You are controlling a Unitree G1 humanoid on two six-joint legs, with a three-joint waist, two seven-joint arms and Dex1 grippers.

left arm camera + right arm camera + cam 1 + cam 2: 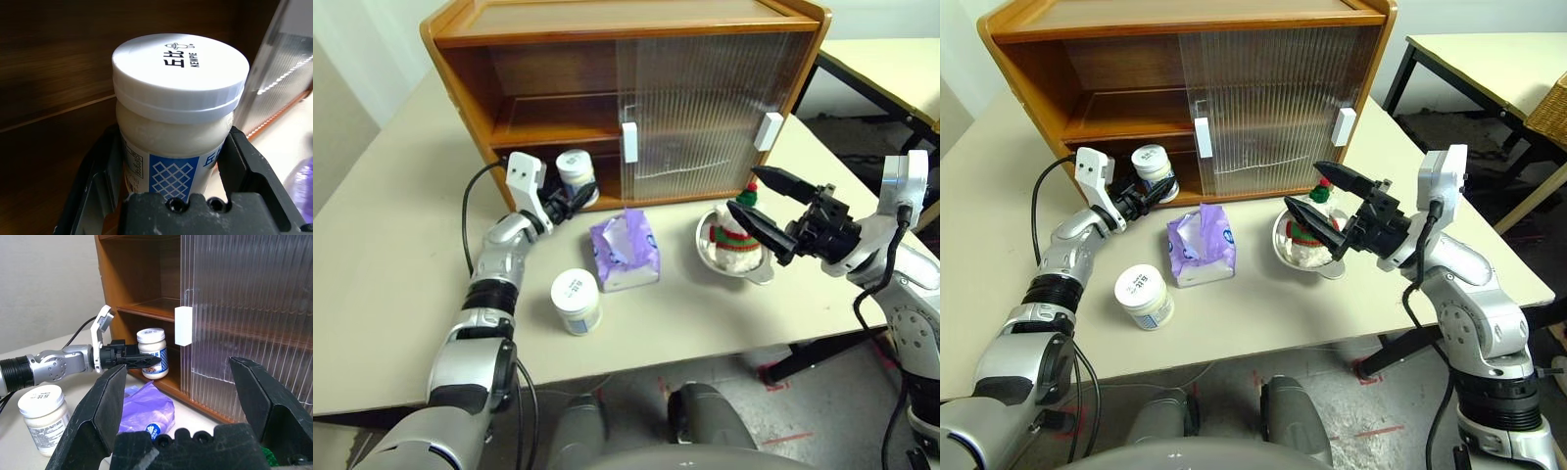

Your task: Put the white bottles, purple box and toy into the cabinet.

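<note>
cabinet: jar in lower bay, left fingers gripping it | bowl: snowman | right fingers spread, empty

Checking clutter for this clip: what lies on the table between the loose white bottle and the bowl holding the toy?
The purple box, seen in both eye views.

jars white, blue labels | tissue pack lilac | cabinet honey-brown

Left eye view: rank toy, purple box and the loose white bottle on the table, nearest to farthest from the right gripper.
1. Toy, in the metal bowl, right beside the right gripper.
2. Purple box, mid-table.
3. White bottle, on the table beyond the box.
</note>
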